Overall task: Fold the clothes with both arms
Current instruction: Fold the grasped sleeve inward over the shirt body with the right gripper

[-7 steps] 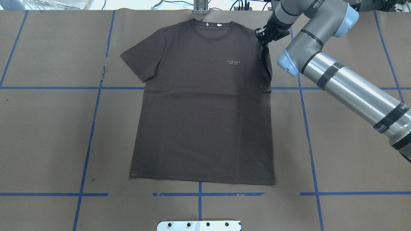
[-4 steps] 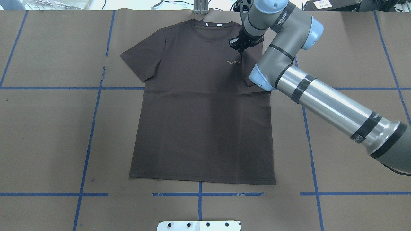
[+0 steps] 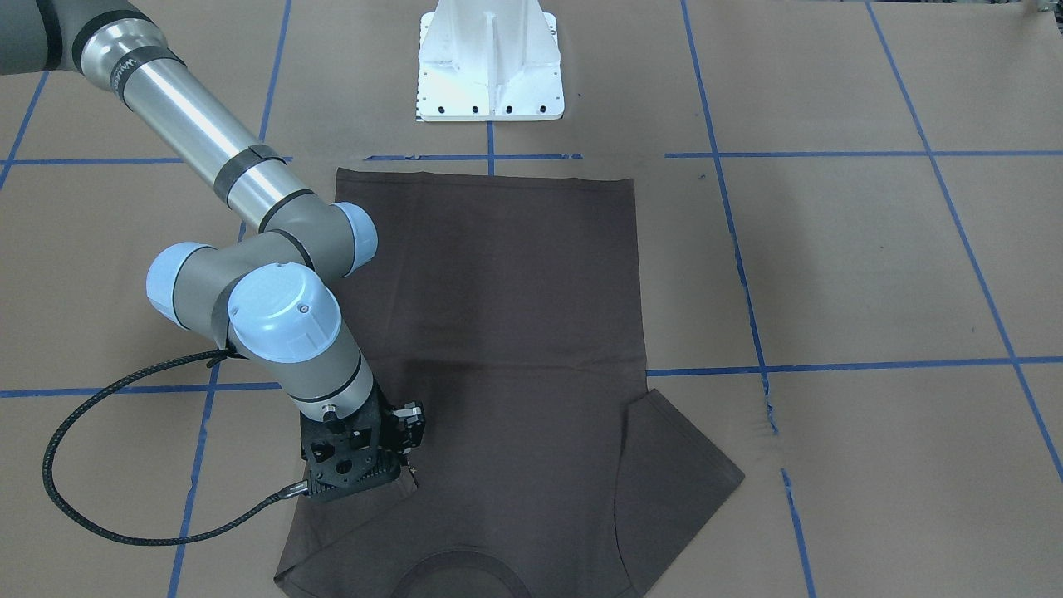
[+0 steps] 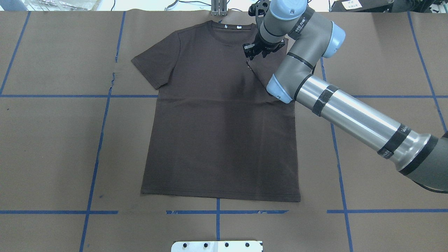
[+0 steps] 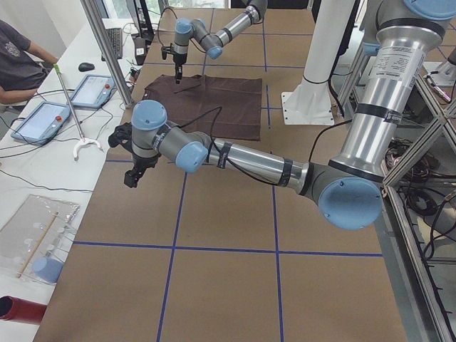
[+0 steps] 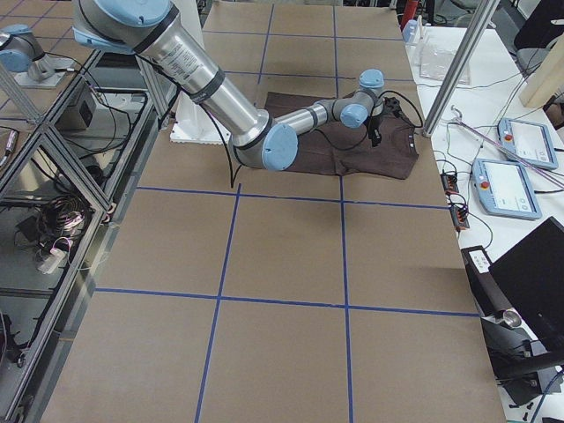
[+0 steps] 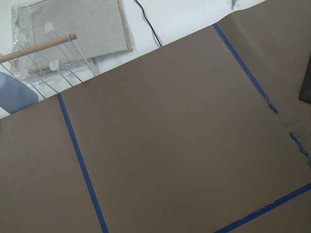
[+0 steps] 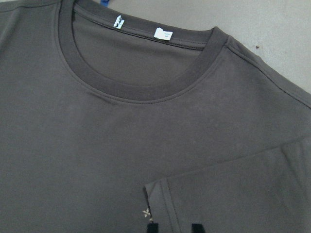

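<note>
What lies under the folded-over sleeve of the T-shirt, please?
The sleeve lies flat on the chest of the T-shirt. One small pale mark of the logo peeks out at the sleeve hem; the rest of the logo is covered.

Robotics lab, not a home or shop. Landmark: white pedestal [image 3: 490, 66] bolted to the table edge. In front of it, the table is covered in brown paper [image 4: 52, 140] marked with a blue tape grid [image 4: 100, 140]. The left arm [image 5: 249, 160] and right arm [image 4: 350, 115] are industrial units. Behind the pedestal there's an aluminium frame [image 6: 53, 141] with loose cables [image 6: 53, 220] under it. Across the table from the pedestal, a white bench holds teach pendants [image 5: 90, 90] and a laptop [image 6: 529, 264]. An operator [image 5: 18, 60] sits there.
</note>
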Action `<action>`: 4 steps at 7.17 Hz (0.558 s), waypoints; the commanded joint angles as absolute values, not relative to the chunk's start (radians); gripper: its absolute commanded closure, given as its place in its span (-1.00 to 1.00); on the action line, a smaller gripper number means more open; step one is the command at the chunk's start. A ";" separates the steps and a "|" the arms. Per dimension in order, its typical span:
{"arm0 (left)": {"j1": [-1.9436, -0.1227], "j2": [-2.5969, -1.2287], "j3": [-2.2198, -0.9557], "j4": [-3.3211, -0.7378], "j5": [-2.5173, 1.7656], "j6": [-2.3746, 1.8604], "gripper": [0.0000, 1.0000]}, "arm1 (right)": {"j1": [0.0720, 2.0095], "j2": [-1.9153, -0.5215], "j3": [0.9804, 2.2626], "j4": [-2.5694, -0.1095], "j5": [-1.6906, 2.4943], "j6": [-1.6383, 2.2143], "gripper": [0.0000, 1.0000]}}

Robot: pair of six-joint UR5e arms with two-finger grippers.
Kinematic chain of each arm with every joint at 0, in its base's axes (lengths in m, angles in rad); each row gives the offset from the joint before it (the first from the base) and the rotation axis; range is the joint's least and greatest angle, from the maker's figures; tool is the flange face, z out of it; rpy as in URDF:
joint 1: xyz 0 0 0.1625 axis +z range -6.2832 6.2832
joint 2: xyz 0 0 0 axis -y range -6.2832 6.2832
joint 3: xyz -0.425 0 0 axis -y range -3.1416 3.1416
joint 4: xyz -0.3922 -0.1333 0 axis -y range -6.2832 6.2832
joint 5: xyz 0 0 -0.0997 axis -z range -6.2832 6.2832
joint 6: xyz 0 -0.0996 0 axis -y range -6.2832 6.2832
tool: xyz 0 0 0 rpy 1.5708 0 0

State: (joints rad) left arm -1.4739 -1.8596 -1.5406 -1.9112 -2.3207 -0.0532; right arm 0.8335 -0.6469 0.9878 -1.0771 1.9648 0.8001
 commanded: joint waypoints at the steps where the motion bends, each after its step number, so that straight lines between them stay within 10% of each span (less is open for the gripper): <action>1: -1.351 -1.931 -1.531 -1.951 -2.310 -0.354 -1.00 | 0.866 -0.667 1.018 -1.106 2.087 0.891 -1.00; 4: -1.095 -1.991 -1.513 -2.154 -2.078 -0.807 -1.00 | 0.943 -0.808 1.375 -1.547 2.181 0.877 -1.00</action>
State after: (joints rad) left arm -1.2066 -1.9603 -1.5240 -2.0990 -2.1888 -0.6461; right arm 0.9143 -0.7564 1.2388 -1.3861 2.1554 0.8821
